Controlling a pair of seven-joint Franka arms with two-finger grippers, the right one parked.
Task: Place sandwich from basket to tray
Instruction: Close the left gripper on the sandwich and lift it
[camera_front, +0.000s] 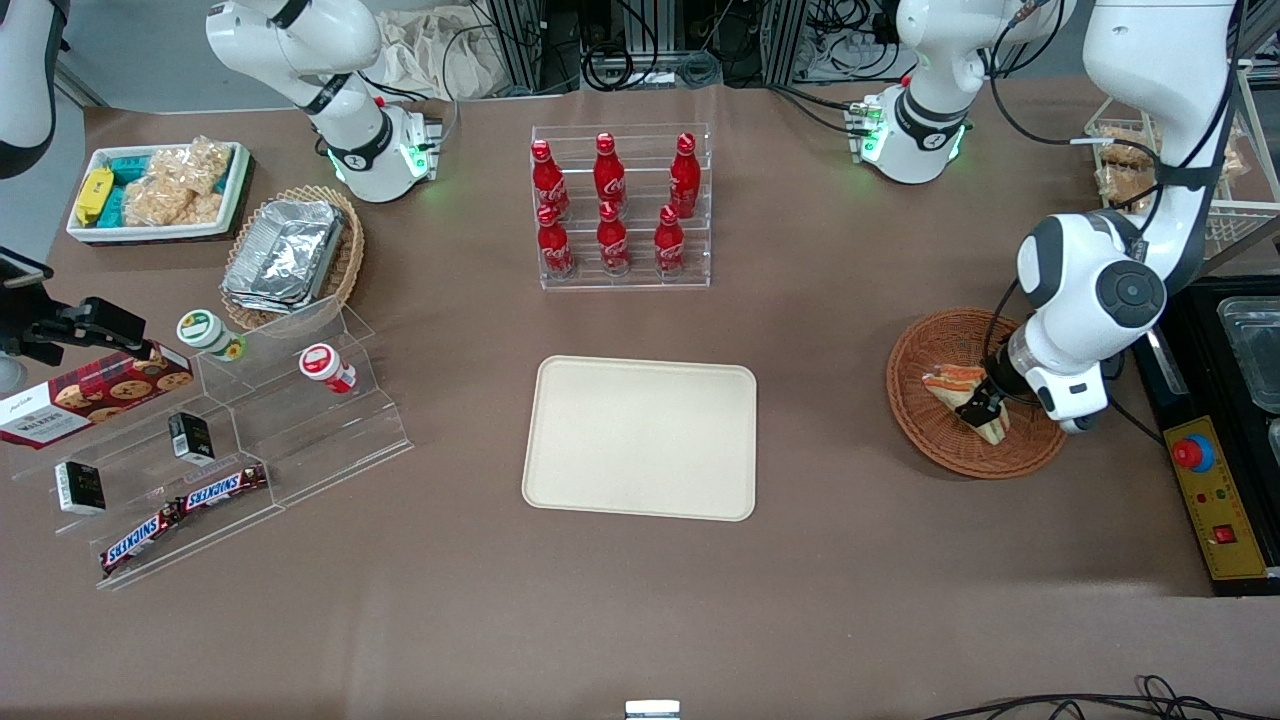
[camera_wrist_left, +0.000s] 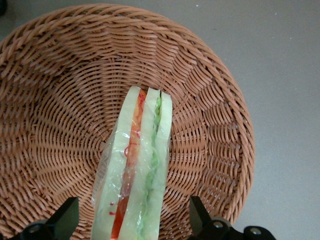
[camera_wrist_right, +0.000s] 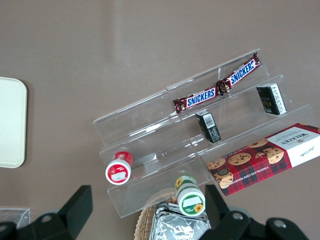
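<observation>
The sandwich (camera_front: 952, 380), a clear-wrapped wedge of pale bread with red and green filling, lies in the reddish-brown wicker basket (camera_front: 925, 440) toward the working arm's end of the table. My left gripper (camera_front: 980, 408) is down inside the basket, open, with one black finger on each side of the sandwich and a gap on both sides. The left wrist view shows the sandwich (camera_wrist_left: 137, 170) standing on edge between the fingers (camera_wrist_left: 199, 216) on the basket's weave (camera_wrist_left: 55, 125). The cream tray (camera_front: 640, 440) lies flat at the table's middle, with nothing on it.
A clear rack of red cola bottles (camera_front: 620, 205) stands farther from the front camera than the tray. A black control box with a red button (camera_front: 1205, 480) lies beside the basket at the table's edge. A stepped acrylic shelf of snacks (camera_front: 210, 440) stands toward the parked arm's end.
</observation>
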